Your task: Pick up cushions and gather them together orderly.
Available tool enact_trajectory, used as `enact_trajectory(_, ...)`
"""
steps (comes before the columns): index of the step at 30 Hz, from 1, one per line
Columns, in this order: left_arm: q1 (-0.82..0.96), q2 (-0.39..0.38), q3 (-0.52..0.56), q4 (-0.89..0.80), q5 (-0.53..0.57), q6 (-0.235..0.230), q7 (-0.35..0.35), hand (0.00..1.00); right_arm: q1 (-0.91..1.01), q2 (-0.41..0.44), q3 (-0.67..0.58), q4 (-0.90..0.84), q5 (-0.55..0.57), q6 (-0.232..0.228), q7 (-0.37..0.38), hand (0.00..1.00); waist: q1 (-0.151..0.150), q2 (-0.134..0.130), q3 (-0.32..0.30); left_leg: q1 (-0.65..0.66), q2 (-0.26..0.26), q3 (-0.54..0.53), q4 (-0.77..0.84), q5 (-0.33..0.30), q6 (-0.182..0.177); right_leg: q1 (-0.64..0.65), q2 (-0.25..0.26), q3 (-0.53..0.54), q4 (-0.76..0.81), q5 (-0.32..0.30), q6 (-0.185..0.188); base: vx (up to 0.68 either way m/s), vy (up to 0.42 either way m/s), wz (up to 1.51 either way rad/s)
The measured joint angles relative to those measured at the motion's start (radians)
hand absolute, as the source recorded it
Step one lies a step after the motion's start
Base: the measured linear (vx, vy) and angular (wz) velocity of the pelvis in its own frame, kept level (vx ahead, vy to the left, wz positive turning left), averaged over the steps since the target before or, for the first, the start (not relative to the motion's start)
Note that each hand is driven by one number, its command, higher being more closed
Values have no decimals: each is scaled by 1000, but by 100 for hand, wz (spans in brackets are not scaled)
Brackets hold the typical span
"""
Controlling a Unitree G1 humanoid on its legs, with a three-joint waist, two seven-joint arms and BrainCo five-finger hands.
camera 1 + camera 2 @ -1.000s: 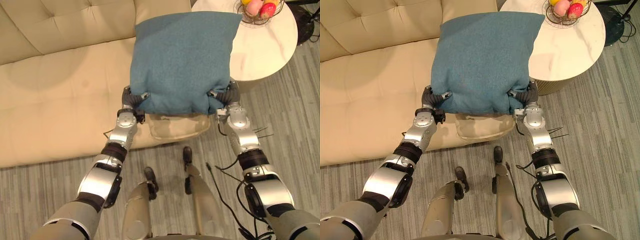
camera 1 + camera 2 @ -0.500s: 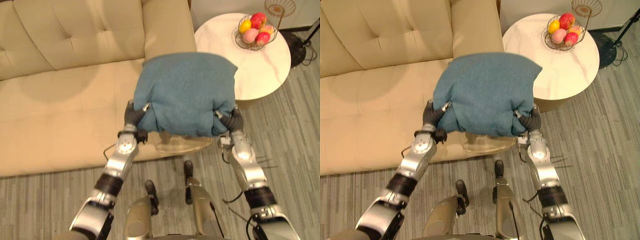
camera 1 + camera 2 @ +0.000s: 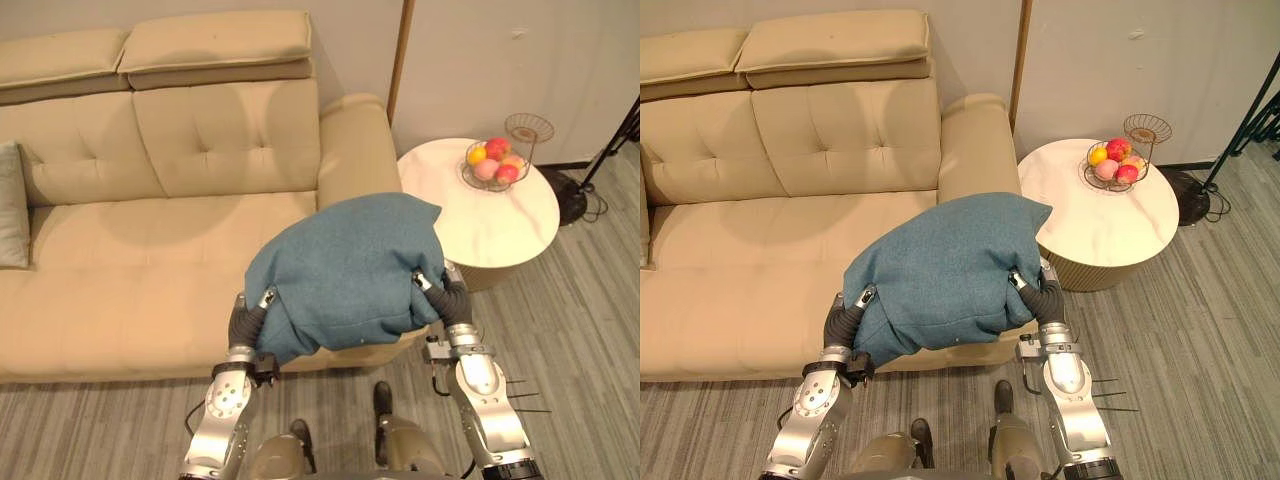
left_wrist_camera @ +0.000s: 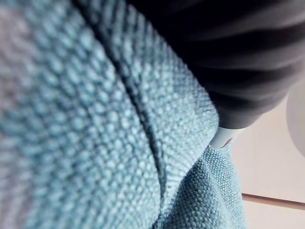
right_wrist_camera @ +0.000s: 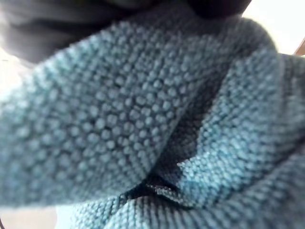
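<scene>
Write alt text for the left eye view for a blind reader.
A robot holds a blue cushion up before a beige sofa, its left hand and right hand each gripping a lower corner. A grey cushion sits at the sofa's far left end, and a round white table with a fruit basket stands at its right end.

The blue cushion (image 3: pixel 345 270) covers part of the left hand (image 3: pixel 262 302) and the right hand (image 3: pixel 430 287), but their hold on it can be told. It also hides the sofa's (image 3: pixel 130 270) front edge at 6 o'clock and the side table's (image 3: pixel 500 225) rim at its own 9 o'clock. A grey cushion (image 3: pixel 12 205) is cut off at 9 o'clock of the left eye view. At 2 o'clock the fruit (image 3: pixel 490 165) in the wire basket (image 3: pixel 468 178) is too small to name. A black stand (image 3: pixel 608 145) is cropped at 3 o'clock. In both wrist views the blue knit is blurred.
</scene>
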Motion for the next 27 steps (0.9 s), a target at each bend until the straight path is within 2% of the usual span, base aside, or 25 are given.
enact_trajectory(2,2,0,0,-6,0,0,0,100,0,0,7,-7,-13,0,-6,100,4,-2,-2,-40,-6,-67,29,19,-15,70,0,32,99,-80,12,-240,-201,95)
enact_trajectory(3,2,-1,0,-24,0,0,4,100,-1,0,10,-31,-32,0,-19,100,12,-5,-5,-88,-9,-110,34,48,-30,116,21,58,68,-136,5,-283,-257,101)
enact_trajectory(5,2,-10,0,-61,-1,0,5,100,-2,-10,10,-73,-36,0,-29,100,30,4,-9,-157,-9,-162,17,99,-55,138,45,62,-55,-194,-21,-336,-274,87)
enact_trajectory(6,2,-35,0,-83,-3,-1,5,100,-7,-31,7,-94,-36,-1,-44,100,32,44,-14,-204,17,-203,-30,143,-76,150,74,8,-154,-208,-64,-361,-241,98)
enact_trajectory(7,4,-43,-3,-85,-5,0,5,100,-6,-37,5,-93,-36,-1,-47,100,29,59,-15,-208,35,-208,-58,145,-76,152,96,-31,-169,-193,-75,-361,-259,121)
enact_trajectory(9,8,-53,-12,-86,-19,0,5,100,-3,-45,-5,-86,-36,1,-55,100,26,64,-16,-180,85,-130,-157,123,-80,157,98,-94,-183,-157,-111,-315,-204,103)
enact_trajectory(10,7,-54,-24,-86,-32,0,3,100,-10,-49,-13,-82,-37,0,-66,100,25,63,-16,-191,107,-32,-146,111,-72,156,86,-144,-201,-138,-128,-390,-151,113)
enact_trajectory(11,6,-52,-44,-86,-41,0,2,100,-17,-46,-32,-65,-37,-1,-68,100,12,63,-18,-200,108,34,-93,109,-65,159,67,-189,-230,-111,-135,-381,-115,114)
enact_trajectory(12,6,-52,-53,-86,-43,0,-1,100,-20,-45,-40,-57,-37,-1,-71,100,1,62,-18,-201,103,61,-53,106,-58,160,56,-210,-245,-96,-135,-347,-73,109)
enact_trajectory(13,3,-53,-65,-86,-44,0,-4,100,-20,-44,-52,-51,-37,0,-78,100,-9,62,-18,-198,92,94,24,86,-30,159,35,-245,-278,-67,-134,-252,14,98)
enact_trajectory(14,-1,-53,-71,-86,-46,0,-6,100,-19,-42,-62,-48,-37,0,-83,100,-19,62,-19,-173,92,120,82,62,1,157,17,-276,-309,-39,-131,-245,34,96)
enact_trajectory(15,-2,-52,-76,-86,-49,0,-6,100,-19,-42,-67,-48,-37,0,-83,100,-26,63,-19,-156,93,130,99,50,5,157,10,-290,-325,-26,-126,-224,73,92)
enact_trajectory(16,-2,-53,-88,-86,-53,0,-6,100,-18,-41,-75,-48,-37,0,-83,100,-34,66,-21,-112,92,143,88,31,-9,153,3,-309,-353,-12,-124,-192,104,82)
enact_trajectory(17,-2,-54,-94,-86,-55,0,-12,100,-18,-39,-85,-47,-37,0,-83,100,-35,71,-24,-65,88,138,5,8,-42,143,1,-326,-374,5,-109,-214,153,90)
enact_trajectory(18,-9,-45,-94,-78,-56,1,-24,100,-17,-23,-94,-37,-37,0,-83,100,-36,54,-24,-65,62,128,-61,21,-54,130,-13,-328,-386,13,-90,-157,140,68)
enact_trajectory(19,-9,-42,-95,-74,-56,1,-25,100,-14,-15,-98,-30,-37,0,-83,100,-37,50,-27,-63,55,126,-69,31,-52,128,-15,-327,-396,23,-84,-123,150,56)
enact_trajectory(21,-4,-25,-96,-71,-56,3,-27,100,-12,15,-105,1,-37,1,-82,100,-25,46,-29,-95,39,119,-32,22,-15,129,-25,-313,-415,53,-69,-77,172,27)
enact_trajectory(27,1,10,-84,-71,-47,3,-44,100,-16,41,-95,20,-36,2,-81,100,-6,45,-30,-157,18,151,52,-45,32,93,-51,-272,-431,87,-23,-39,173,-13)
